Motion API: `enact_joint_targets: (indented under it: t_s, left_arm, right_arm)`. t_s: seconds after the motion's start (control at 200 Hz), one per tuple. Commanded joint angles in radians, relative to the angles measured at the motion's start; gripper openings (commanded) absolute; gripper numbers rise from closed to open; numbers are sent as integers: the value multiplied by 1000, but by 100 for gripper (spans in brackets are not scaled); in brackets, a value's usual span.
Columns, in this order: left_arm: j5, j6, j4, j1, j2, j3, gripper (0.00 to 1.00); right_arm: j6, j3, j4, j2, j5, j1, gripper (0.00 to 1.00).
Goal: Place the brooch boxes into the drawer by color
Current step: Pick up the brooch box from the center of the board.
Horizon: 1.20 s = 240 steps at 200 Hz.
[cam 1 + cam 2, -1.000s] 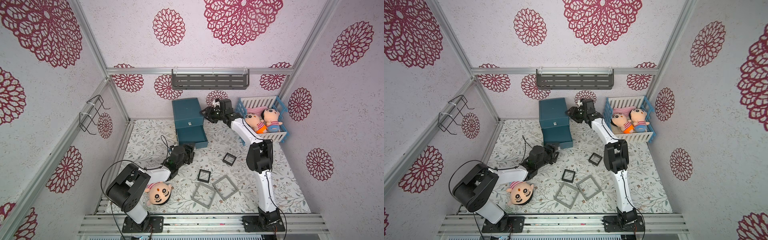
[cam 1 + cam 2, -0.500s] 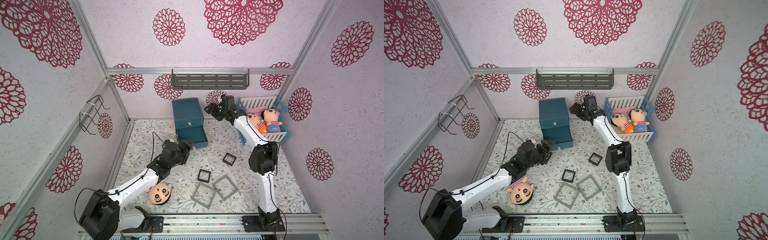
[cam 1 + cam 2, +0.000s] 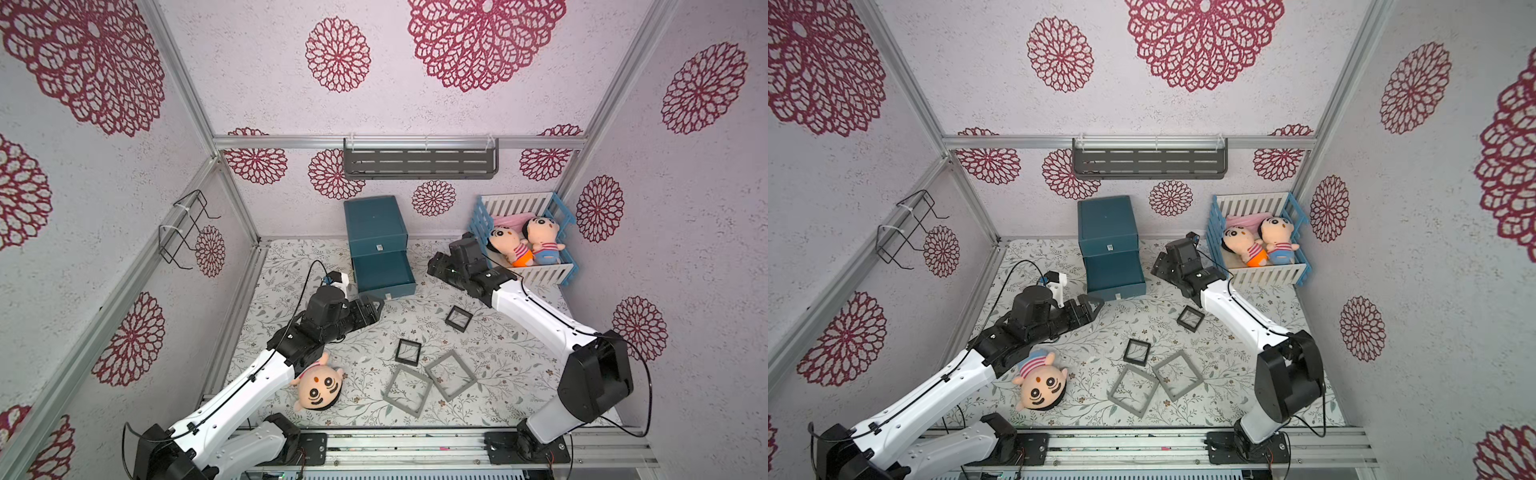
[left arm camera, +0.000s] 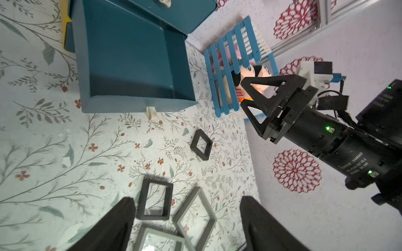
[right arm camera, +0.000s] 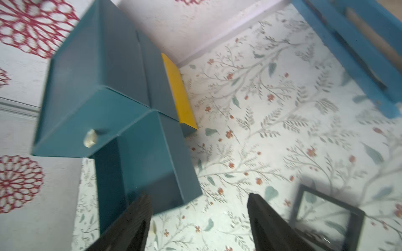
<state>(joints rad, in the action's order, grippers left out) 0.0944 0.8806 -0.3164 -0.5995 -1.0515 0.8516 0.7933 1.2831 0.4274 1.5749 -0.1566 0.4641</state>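
Both my left gripper [image 3: 375,308] and right gripper [image 3: 434,270] are spread wide and empty, so I'd drop the right one flat over the black brooch box [image 3: 458,318] at 4 o'clock from the open drawer [image 3: 386,289], pinching opposite frame edges, not the clear centre.

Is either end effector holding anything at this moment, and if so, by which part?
Nothing is held. The left end effector and the right end effector both stand open and empty.
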Motion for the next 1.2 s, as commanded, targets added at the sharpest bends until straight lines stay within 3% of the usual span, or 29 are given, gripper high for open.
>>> enact_joint_targets:
  t_s: [0.0,0.295,0.53,0.906,1.196]
  left_arm:
    - [38,-168,-63,-2,47,-4,83]
    - [61,-228,15,-1,121,-87,84]
    - [84,-258,7,1,126,-95,84]
    - [38,-240,73,3,151,-141,85]
    - [72,-217,130,2,90,-144,85]
  right_arm:
    - [78,-100,30,-69,-111,8,79]
    - [142,-297,44,-135,-157,13,92]
    - [149,-312,30,-77,-179,19,99]
    - [150,-328,-26,12,-209,22,99]
    - [140,-360,-79,66,-195,20,98]
